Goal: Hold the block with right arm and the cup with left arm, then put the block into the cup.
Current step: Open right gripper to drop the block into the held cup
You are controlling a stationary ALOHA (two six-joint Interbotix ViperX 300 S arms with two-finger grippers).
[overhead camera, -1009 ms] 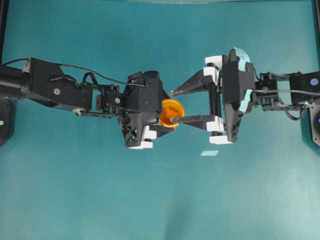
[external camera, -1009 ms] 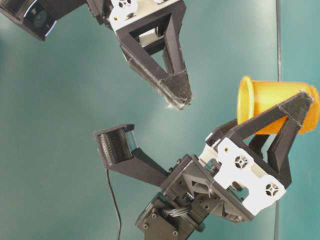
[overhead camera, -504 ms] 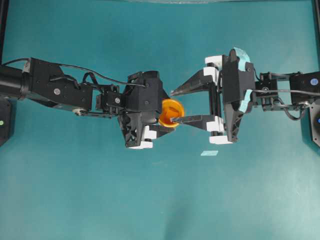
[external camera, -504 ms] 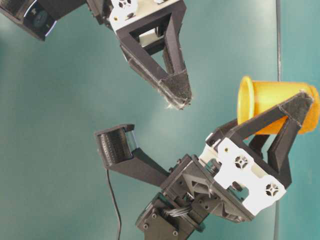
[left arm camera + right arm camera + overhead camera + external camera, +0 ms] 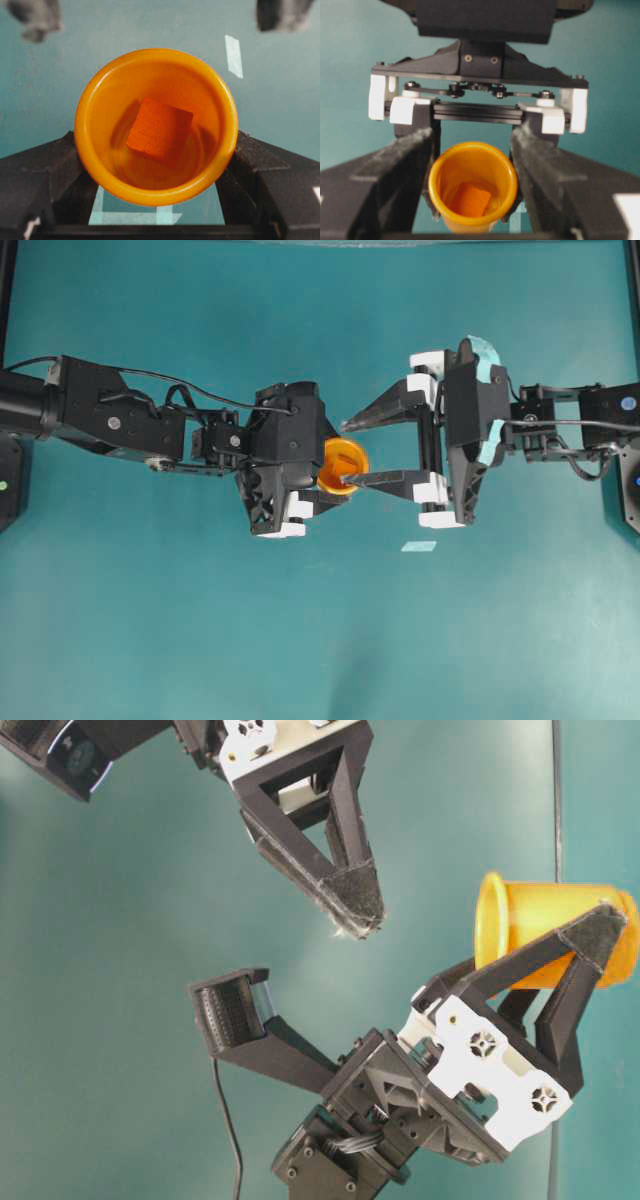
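Orange plastic fills the left gripper: its jaws clamp the cup by the sides, mouth turned toward the right gripper. That one is spread wide and empty, just before the rim. The block lies inside the cup.

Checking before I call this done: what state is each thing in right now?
cup: clamped in the left gripper, mouth facing the right gripper.
block: lying inside the cup, loose.
left gripper: shut on the cup.
right gripper: open, holding nothing, one fingertip at the cup's mouth.
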